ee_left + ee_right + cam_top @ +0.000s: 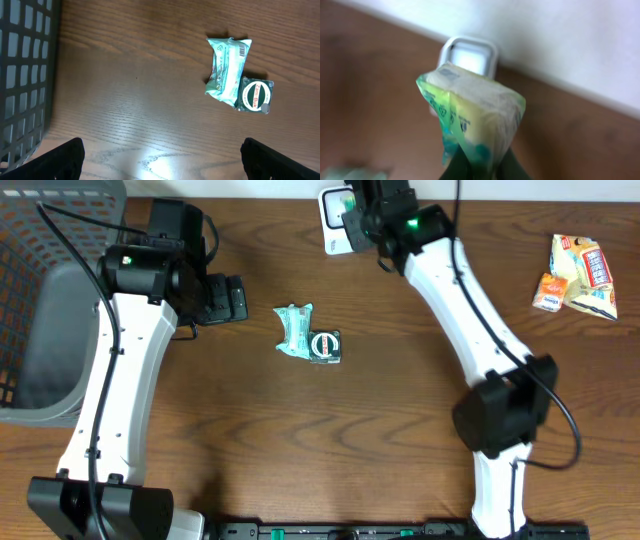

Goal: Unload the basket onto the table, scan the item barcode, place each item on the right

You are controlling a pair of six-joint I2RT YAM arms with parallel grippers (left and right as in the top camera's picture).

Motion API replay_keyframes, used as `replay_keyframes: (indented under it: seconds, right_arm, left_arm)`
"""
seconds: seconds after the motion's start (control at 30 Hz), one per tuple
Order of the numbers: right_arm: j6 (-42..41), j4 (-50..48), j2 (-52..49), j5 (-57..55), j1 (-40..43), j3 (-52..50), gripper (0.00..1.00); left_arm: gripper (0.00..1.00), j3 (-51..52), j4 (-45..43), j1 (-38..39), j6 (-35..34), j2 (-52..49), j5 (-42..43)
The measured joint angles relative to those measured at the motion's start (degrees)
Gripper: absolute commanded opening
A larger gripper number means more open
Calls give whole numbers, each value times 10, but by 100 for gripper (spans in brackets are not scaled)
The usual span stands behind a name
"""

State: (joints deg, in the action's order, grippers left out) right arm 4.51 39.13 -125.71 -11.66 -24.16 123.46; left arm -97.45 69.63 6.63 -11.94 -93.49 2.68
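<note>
- Brown wood-grain table (300,440): work surface.
- Grey plastic lattice basket (40,330): at the far left.
- Left gripper (170,167): jaws spread wide, holding nothing, over bare wood.
- Right gripper (479,169): pinched tight on the packet.
- Small white square-windowed scanner (468,55): at the table's back edge.
- Green-and-yellow crinkled foil packet (470,112): held up just before the scanner.
- Handling note: probably best to turn the barcode face squarely to the window and hold steady. Which side bears the barcode cannot be told.

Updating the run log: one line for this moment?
right tool: shut on green packet, at scanner | left tool: open, empty
</note>
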Motion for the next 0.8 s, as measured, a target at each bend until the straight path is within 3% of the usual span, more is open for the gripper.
replay_keyframes:
  seconds: [0.27, 0.43, 0.8]
  right_arm:
    - [229, -216, -117, -124, -16, 1, 1]
    - [339, -261, -146, -158, -37, 1, 1]
    - [370, -242, -162, -195, -37, 2, 1]
  left_arm:
    - [98, 0, 1, 0, 0, 0, 0]
    - [98, 0, 0, 0, 0, 0, 0]
    - [98, 0, 0, 0, 0, 0, 0]
